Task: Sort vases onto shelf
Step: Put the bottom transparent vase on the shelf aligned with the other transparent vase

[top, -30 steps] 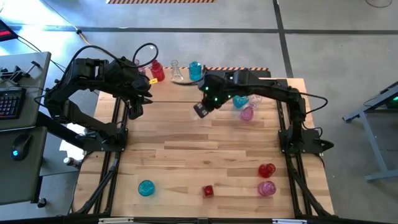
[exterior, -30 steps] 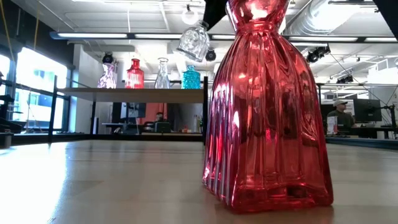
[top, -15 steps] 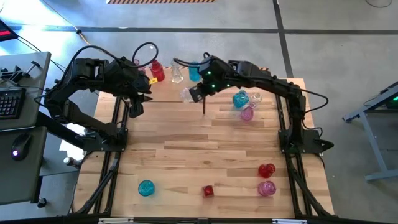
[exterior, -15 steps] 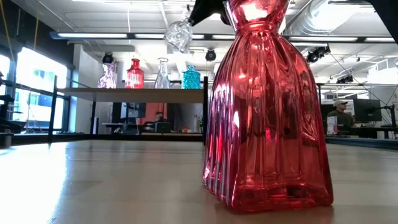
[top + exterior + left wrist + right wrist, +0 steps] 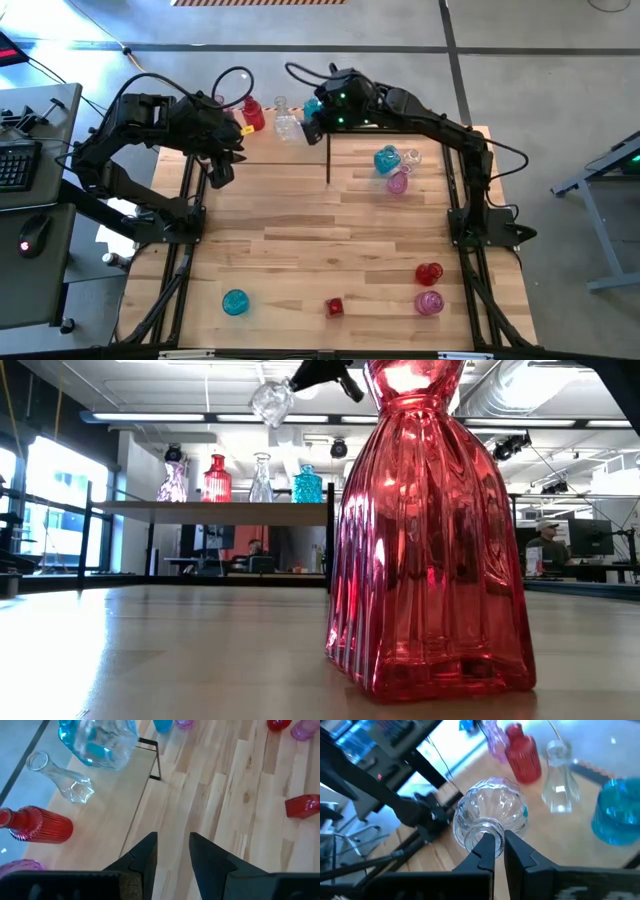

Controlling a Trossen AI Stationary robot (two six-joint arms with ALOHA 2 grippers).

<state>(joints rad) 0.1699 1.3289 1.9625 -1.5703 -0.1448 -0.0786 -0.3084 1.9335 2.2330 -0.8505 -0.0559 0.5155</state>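
Note:
My right gripper (image 5: pixel 309 127) is high over the shelf (image 5: pixel 215 508), shut on a clear vase (image 5: pixel 492 810) that also shows above the shelf in the low view (image 5: pixel 271 400). Four vases stand upright on their bases on the shelf: pink (image 5: pixel 172 482), red (image 5: pixel 217 478), clear (image 5: pixel 261 477) and teal (image 5: pixel 307 485). My left gripper (image 5: pixel 172 852) hovers open over the shelf's near edge with nothing between its fingers. My right gripper holds the clear vase by the mouth of its narrow neck (image 5: pixel 476 834), with its two fingers closed at the rim. Whether one finger is inside the mouth I cannot tell. The vase is lifted clear, tilted, its round body pointing away from the fingers and lower than them.
More vases are on the tabletop: teal (image 5: pixel 387 160), clear (image 5: pixel 411 157) and pink (image 5: pixel 398 182) at the far right, red (image 5: pixel 429 273) and pink (image 5: pixel 429 302) near right, a red one (image 5: pixel 335 307) and a teal one (image 5: pixel 235 301) by the near edge.
My right gripper has carried the clear vase up and toward the table's far edge and left, from over the tabletop to over the shelf's row of vases. It has tipped closer to level, and the vase stays in its hold.

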